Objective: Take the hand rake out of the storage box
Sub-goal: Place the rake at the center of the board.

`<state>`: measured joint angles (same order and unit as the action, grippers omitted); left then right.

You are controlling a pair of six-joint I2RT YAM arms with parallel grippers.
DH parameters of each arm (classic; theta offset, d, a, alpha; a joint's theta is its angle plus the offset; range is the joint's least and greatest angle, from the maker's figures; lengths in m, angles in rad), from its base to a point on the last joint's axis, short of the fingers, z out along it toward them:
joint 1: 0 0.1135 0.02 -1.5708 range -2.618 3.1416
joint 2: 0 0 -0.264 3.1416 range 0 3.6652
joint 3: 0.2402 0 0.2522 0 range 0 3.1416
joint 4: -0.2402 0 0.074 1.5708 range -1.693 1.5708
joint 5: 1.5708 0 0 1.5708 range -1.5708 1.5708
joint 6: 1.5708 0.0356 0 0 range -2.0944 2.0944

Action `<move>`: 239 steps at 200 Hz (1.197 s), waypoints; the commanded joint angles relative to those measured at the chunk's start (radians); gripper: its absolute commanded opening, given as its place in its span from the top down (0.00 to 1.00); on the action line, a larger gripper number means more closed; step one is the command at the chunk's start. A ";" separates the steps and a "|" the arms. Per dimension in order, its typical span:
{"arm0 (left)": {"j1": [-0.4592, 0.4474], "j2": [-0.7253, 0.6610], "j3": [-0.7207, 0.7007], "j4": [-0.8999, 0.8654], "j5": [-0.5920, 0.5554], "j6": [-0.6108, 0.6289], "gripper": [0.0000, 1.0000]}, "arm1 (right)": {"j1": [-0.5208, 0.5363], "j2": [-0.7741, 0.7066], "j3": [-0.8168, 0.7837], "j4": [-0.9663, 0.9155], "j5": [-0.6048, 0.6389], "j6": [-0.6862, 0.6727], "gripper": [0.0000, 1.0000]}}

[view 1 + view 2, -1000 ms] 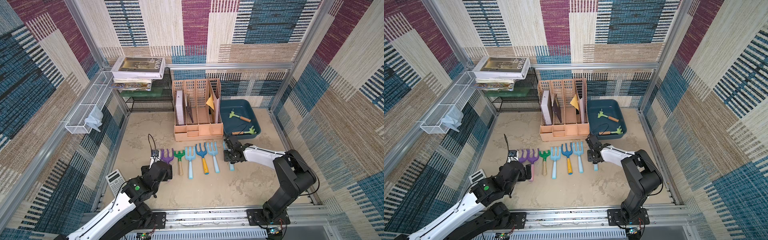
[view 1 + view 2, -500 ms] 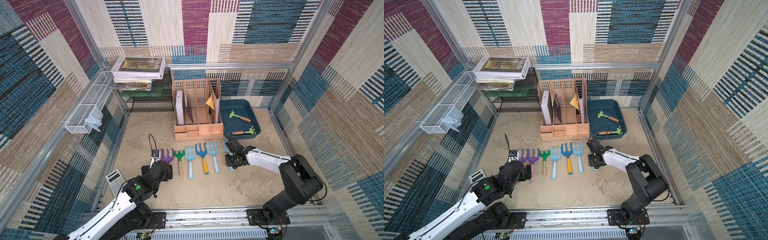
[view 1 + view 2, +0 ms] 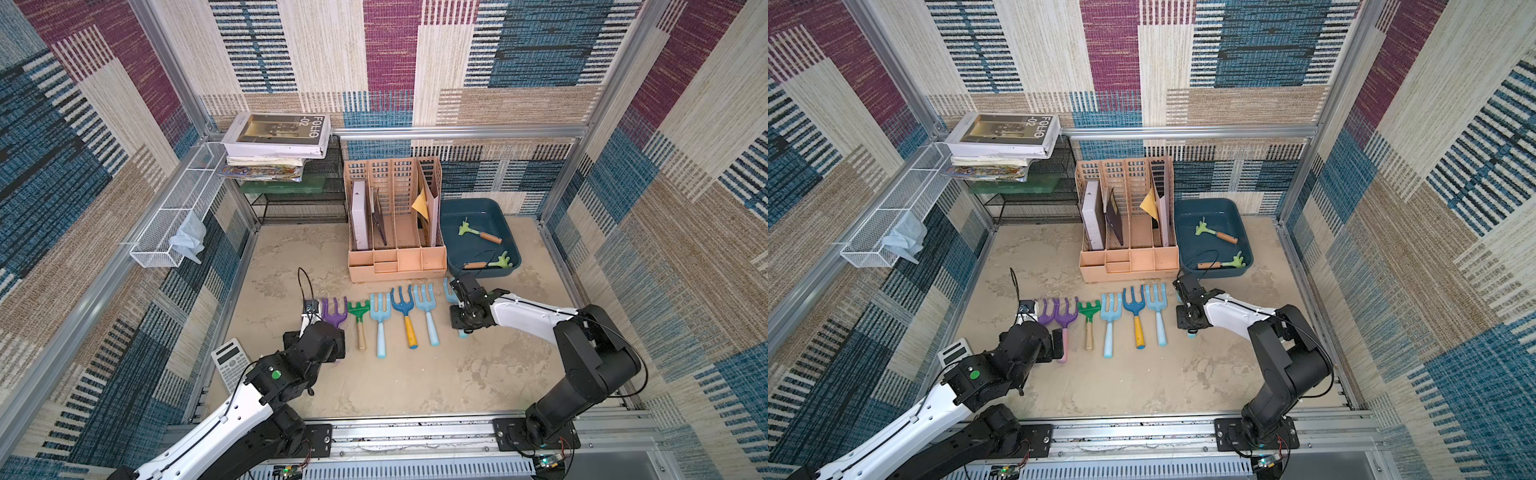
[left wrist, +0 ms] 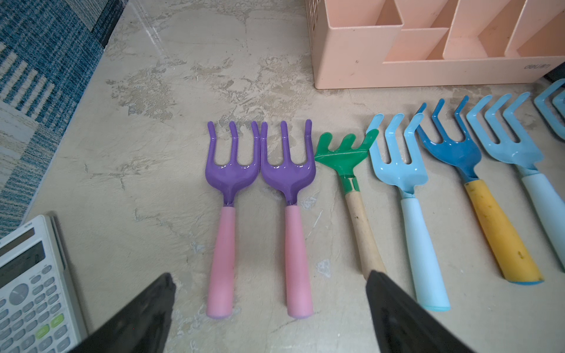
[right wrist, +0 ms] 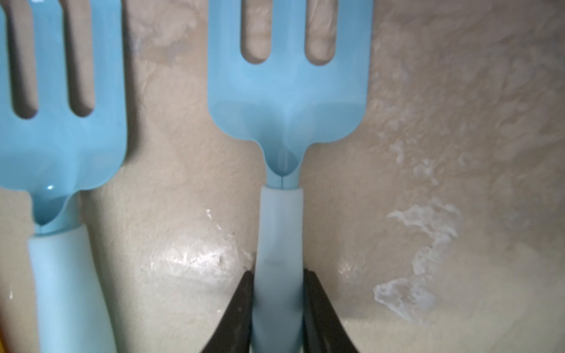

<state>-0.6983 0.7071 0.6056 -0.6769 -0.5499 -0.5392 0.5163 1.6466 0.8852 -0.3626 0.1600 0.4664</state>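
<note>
The right gripper point(image 5: 278, 273) pinches the pale blue hand rake point(image 5: 286, 101) by its handle, both sides snug; tines point toward the storage box point(image 3: 478, 208), handle trailing back.

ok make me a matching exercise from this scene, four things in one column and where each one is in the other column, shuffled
Things
1. dark teal plastic storage box
2. grey pocket calculator
3. light blue plastic hand fork at the row's end
4. pale crumpled cloth

Places
A. in the white wire-mesh basket
B. handle clamped in the right gripper
C. beside the peach slotted file organiser
D. next to the open left gripper

Pairs: 1-C, 2-D, 3-B, 4-A
</note>
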 commanded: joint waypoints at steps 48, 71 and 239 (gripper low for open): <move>0.000 0.000 -0.002 0.016 0.000 0.006 0.01 | 0.050 0.010 -0.002 -0.014 -0.005 0.012 0.85; 0.001 0.000 -0.001 0.015 -0.001 0.006 0.01 | 0.069 -0.011 -0.020 -0.018 -0.004 0.027 0.85; 0.001 0.009 -0.002 0.022 0.006 0.008 0.01 | 0.105 -0.155 0.036 -0.104 0.102 0.037 0.42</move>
<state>-0.6983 0.7143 0.6056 -0.6743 -0.5499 -0.5358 0.6327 1.5200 0.8616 -0.4328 0.2134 0.5209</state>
